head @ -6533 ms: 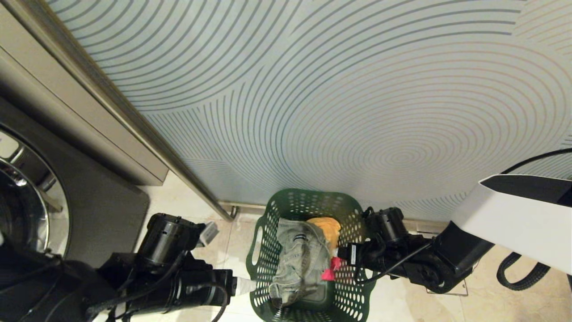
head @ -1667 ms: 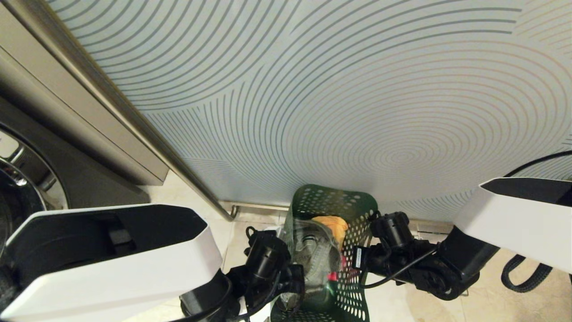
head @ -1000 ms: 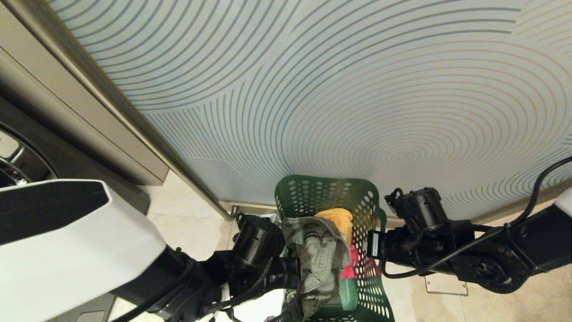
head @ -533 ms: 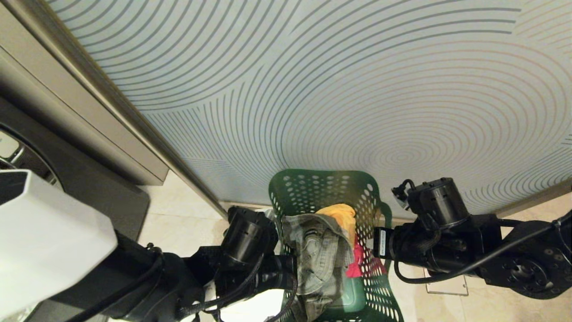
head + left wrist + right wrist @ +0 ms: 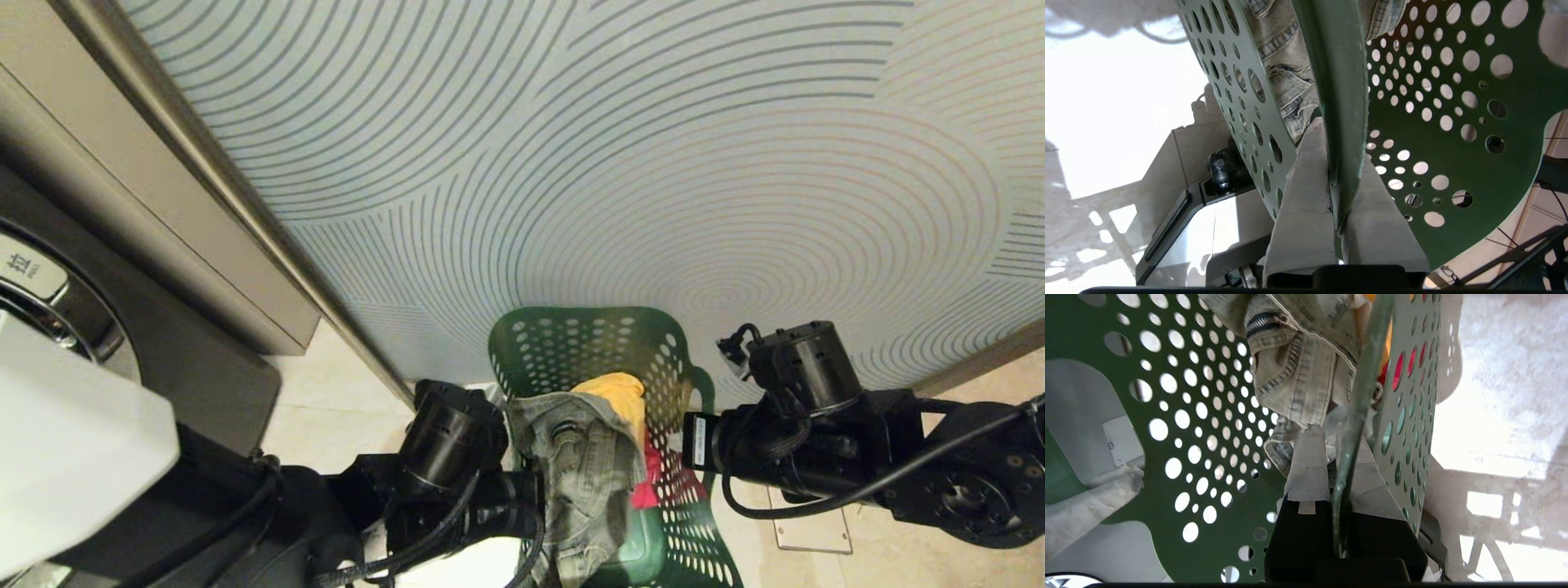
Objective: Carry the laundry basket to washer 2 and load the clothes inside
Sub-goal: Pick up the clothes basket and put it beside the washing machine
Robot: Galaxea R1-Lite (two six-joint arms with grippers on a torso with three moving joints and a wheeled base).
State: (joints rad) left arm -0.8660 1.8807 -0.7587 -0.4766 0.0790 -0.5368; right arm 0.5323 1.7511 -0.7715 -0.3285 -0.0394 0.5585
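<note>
We hold the laundry basket (image 5: 608,425) between us and the curved-line patterned wall (image 5: 620,163), its far rim close to that wall and its base over the pale floor tiles (image 5: 326,392). Inside the basket lie the denim trousers (image 5: 584,474), with the yellow cloth (image 5: 622,394) behind them toward the wall and the red-pink cloth (image 5: 649,482) pressed to the basket's right side. Our left gripper (image 5: 1337,204) has its fingers pinched narrow on the basket's left rim, and our right gripper (image 5: 1341,477) clamps the opposite rim likewise; we judge this two-sided grip keeps the load level for carrying. Left of the basket stands a dark grey washer (image 5: 163,359) with a chrome door ring; a small label by the ring carries marks we cannot read, and no numeral shows.
</note>
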